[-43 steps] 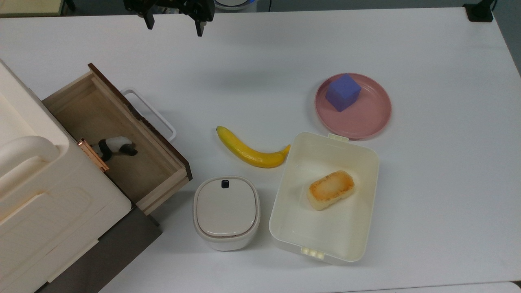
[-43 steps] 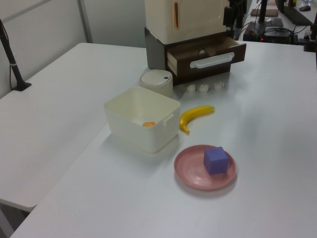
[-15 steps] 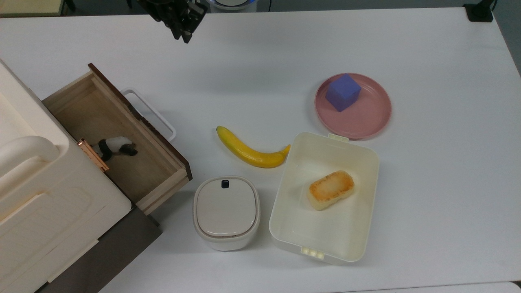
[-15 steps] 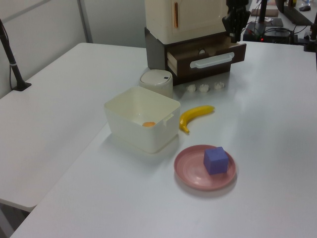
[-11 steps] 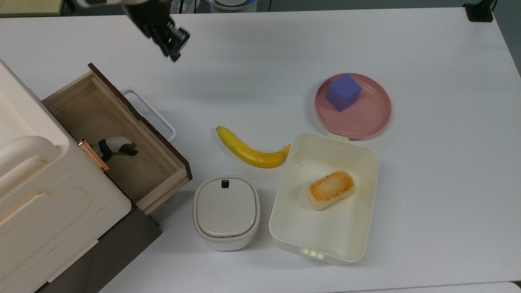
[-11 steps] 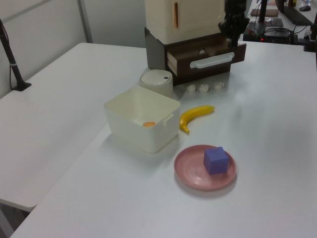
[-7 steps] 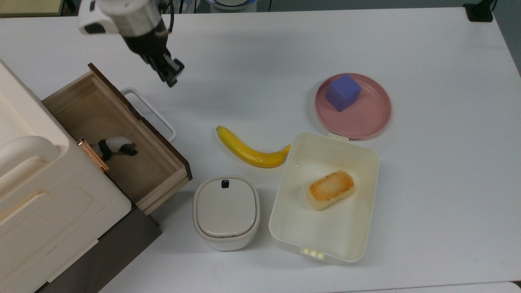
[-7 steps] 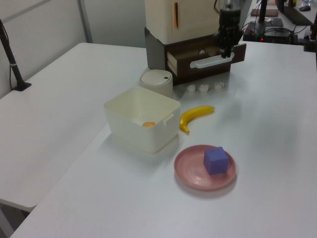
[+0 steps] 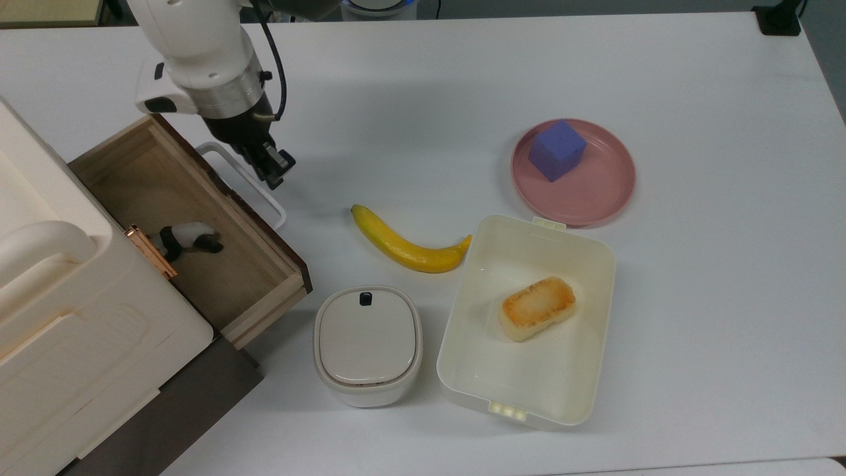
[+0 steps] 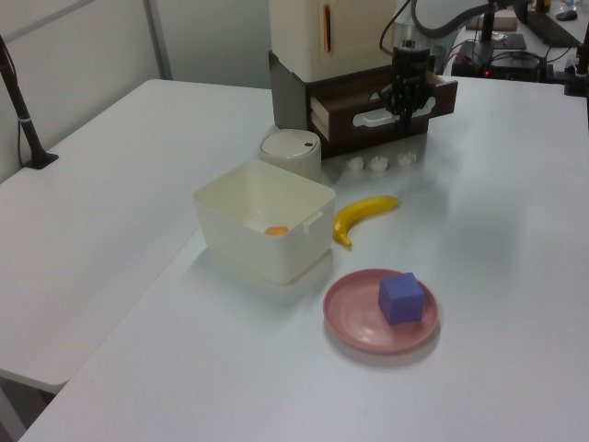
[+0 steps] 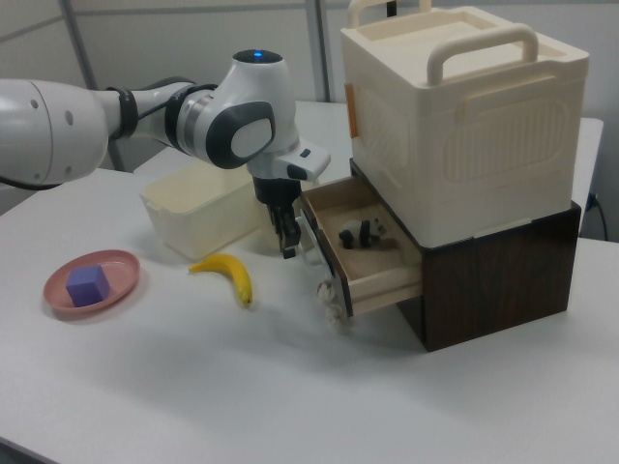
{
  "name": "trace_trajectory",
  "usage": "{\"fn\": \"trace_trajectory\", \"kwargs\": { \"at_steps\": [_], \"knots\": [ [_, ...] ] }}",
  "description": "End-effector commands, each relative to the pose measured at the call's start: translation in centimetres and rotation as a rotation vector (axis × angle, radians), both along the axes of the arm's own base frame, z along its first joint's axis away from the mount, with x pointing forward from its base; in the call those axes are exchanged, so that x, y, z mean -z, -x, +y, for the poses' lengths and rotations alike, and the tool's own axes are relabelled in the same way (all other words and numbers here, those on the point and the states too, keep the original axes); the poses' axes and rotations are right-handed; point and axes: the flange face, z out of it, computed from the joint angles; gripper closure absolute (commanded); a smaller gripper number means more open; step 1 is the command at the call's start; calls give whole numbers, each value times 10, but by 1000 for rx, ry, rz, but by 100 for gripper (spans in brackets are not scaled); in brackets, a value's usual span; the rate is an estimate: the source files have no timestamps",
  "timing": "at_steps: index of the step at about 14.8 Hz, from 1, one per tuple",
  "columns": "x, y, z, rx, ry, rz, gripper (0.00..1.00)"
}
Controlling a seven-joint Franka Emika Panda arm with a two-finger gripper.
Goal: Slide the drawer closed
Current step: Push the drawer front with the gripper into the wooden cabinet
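Standing open from the dark cabinet under the cream box [image 9: 79, 317], the drawer [image 9: 192, 231] juts toward the top view's right, its wood floor bare but for a small black-and-white figure [image 9: 188, 238]. Next in size, the arm has swung down from the table's far edge, where it hung a moment ago, and now sits right at the drawer front. Its gripper [image 9: 276, 170], fingers pressed together on nothing, is just outside the white loop handle [image 9: 246, 183], touching or nearly touching it in the left view. The drawer itself has not shifted yet, so closing is still wholly ahead; I judge the approach is done and a push inward comes next. Nearby, the banana [image 9: 406, 243] lies out of the way.
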Motion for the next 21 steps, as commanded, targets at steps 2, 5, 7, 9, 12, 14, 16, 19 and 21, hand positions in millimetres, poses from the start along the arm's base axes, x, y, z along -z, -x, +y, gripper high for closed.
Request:
{"fn": "trace_trajectory", "kwargs": {
  "at_steps": [2,5,7,9,12,14,16,19,21],
  "knots": [
    [-11,-7,-27,31,90,-119,79],
    [-4,-22,-38,11,154,-129,78],
    [0,-27,-51,11,193,-157,77],
    [-1,-30,-56,14,204,-192,77],
    [-5,-28,-73,37,214,-218,77],
    [-13,-29,-81,46,229,-259,76],
    [-19,-31,-87,52,240,-295,75],
    [-21,-28,-92,53,245,-295,75],
    [-28,-23,-89,17,250,-272,70]
  ]
}}
